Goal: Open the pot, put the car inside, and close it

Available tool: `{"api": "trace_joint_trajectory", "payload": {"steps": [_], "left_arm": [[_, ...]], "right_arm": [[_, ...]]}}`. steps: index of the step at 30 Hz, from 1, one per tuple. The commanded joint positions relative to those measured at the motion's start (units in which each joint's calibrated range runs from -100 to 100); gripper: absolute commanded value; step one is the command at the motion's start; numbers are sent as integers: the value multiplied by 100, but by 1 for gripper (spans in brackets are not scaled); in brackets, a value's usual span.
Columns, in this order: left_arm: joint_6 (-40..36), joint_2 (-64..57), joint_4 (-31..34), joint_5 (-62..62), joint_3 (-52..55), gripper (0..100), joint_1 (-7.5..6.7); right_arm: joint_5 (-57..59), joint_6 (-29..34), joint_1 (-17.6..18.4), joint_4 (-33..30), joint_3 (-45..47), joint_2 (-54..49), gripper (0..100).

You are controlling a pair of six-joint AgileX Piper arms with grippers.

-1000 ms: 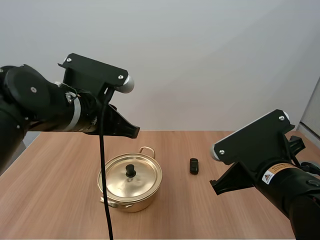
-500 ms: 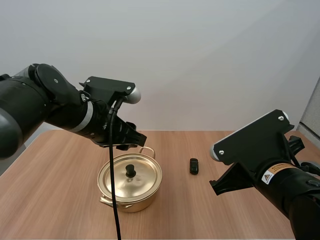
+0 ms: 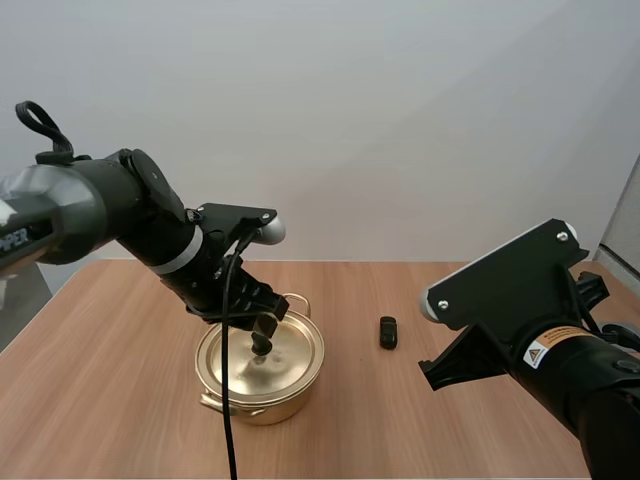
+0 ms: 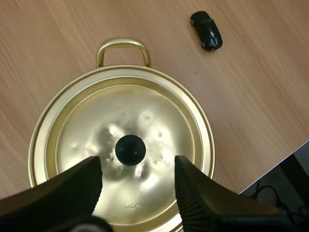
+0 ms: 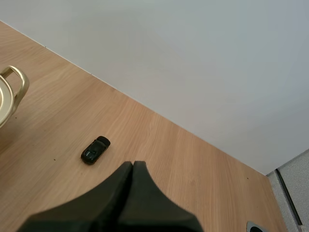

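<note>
A golden pot [image 3: 262,405] with its lid [image 3: 296,352] on stands on the wooden table, left of centre. My left gripper [image 3: 266,326] hangs open just above the lid's black knob [image 4: 130,150], its fingers [image 4: 199,194] standing apart on either side of the knob and clear of it. A small black toy car [image 3: 388,332] lies on the table to the right of the pot, and it lies beyond the pot's loop handle [image 4: 123,48] in the left wrist view. My right gripper [image 5: 133,167] is shut on nothing, held above the table near the car [image 5: 95,150].
The wooden table [image 3: 120,400] stretches bare around the pot and car. Its far edge meets a plain wall. One pot handle [image 5: 12,82] shows beyond my right gripper [image 3: 432,374].
My left arm has come down from high above the table to just over the lid's knob, and its fingers have opened. The right arm, pot and car have stayed still.
</note>
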Motion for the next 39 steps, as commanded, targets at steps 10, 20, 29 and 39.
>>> {"api": "trace_joint_trajectory", "payload": {"steps": [10, 20, 29, 39], "left_arm": [[191, 494, -147, -524, 3, 76, -7], [269, 746, -8, -561, 3, 74, -144], [374, 746, 129, -1274, 410, 63, -143], [687, 701, -112, -1523, 364, 0, -143]], "right_arm": [[3, -46, -44, 83, -4, 1, 0], [3, -55, -124, 83, -4, 1, 0], [3, -55, -152, 83, -4, 1, 0], [394, -78, -153, 127, -4, 51, 0]]}}
